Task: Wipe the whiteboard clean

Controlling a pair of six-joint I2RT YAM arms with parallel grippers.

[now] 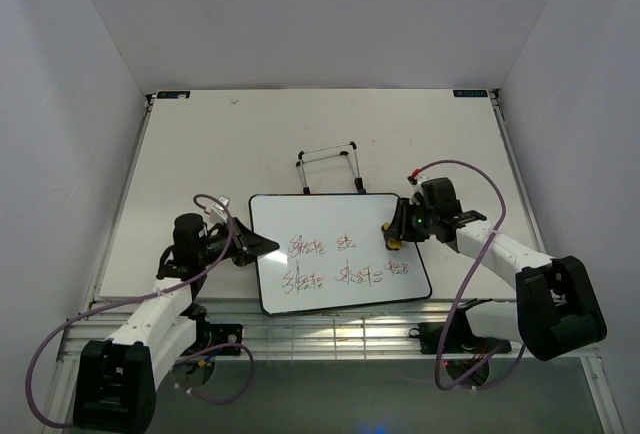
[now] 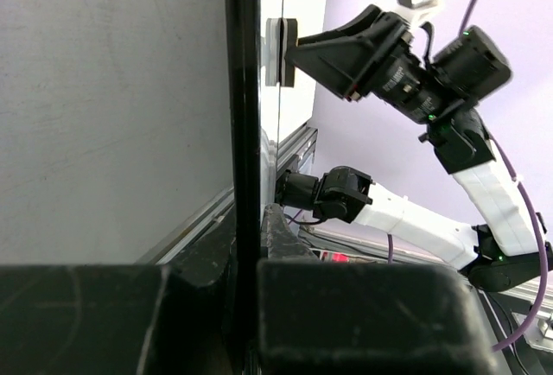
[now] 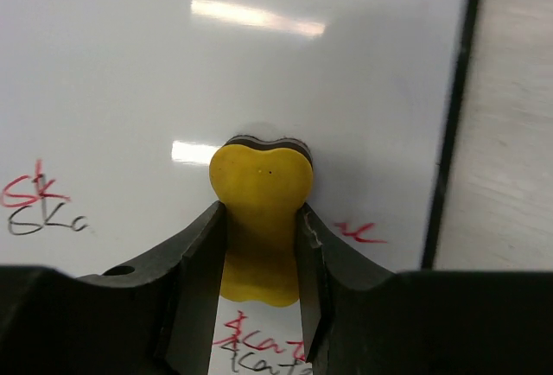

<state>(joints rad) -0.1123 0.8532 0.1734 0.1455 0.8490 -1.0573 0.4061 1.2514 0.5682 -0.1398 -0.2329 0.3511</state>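
- Barely begun, by the look of it: leaves red and black scribbles (image 1: 340, 262) in two rows across the middle of the whiteboard (image 1: 300, 216), running from its 9 o'clock side to its 3 o'clock side.
- Finds the whiteboard held tilted near the middle of the table (image 1: 200, 144), with a wire easel stand (image 1: 330, 166) just past its 12 o'clock edge.
- Pinches the board's 9 o'clock rim with the left gripper (image 1: 258, 246), fingers closed tight on the black edge, apparently to steady it.
- Grips a yellow eraser (image 3: 261, 193) in the right gripper (image 3: 259, 245), fingers squeezed on its narrow waist, dark pad touching the glossy surface near the board's 2 o'clock corner.
- Shows clean white toward 12 o'clock of the eraser; cannot tell whether wiped or never written on.
- Shows writing at 6, 4 and 8 o'clock of the eraser in the right wrist view, none of it visibly smeared.
- Calls for sweeps down and across toward 9 o'clock; nearly the whole job left, as a judgement.
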